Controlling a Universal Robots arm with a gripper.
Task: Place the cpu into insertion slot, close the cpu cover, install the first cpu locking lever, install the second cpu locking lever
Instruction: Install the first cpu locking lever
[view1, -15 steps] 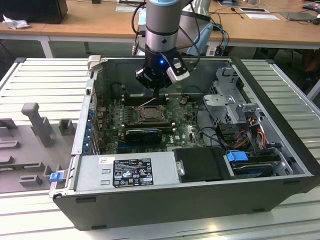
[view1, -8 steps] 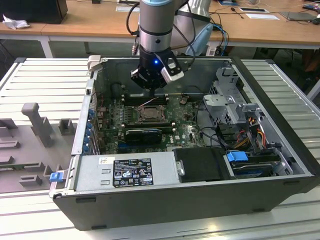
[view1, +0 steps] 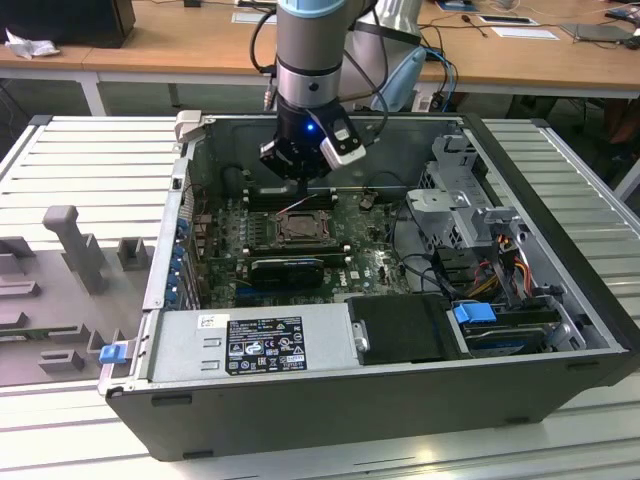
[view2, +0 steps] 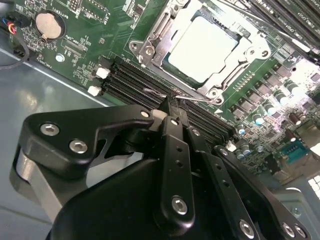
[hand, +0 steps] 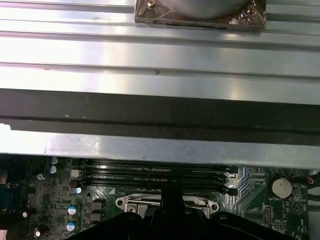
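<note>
The cpu (view2: 200, 47) lies flat in the insertion slot (view1: 300, 228), its pale face showing. The cpu cover (view2: 165, 30), a silvery frame, lies down around it. A thin wire locking lever (view2: 200, 98) runs along the socket's edge beside the black memory slots (view2: 132, 80). My gripper (view2: 172, 107) is shut, its fingertips right at this lever; I cannot tell whether they pinch it. In the exterior view the gripper (view1: 303, 190) hangs just above the socket's far side. The first wrist view shows the socket frame (hand: 135, 202) behind the gripper (hand: 172, 212).
The grey case wall (hand: 160, 112) rises close behind the memory slots. A black shroud (view1: 400, 330) and the power supply (view1: 260, 345) sit at the case's near side, a drive cage (view1: 470, 210) with cables at the exterior view's right. Grey fixtures (view1: 70, 235) stand outside.
</note>
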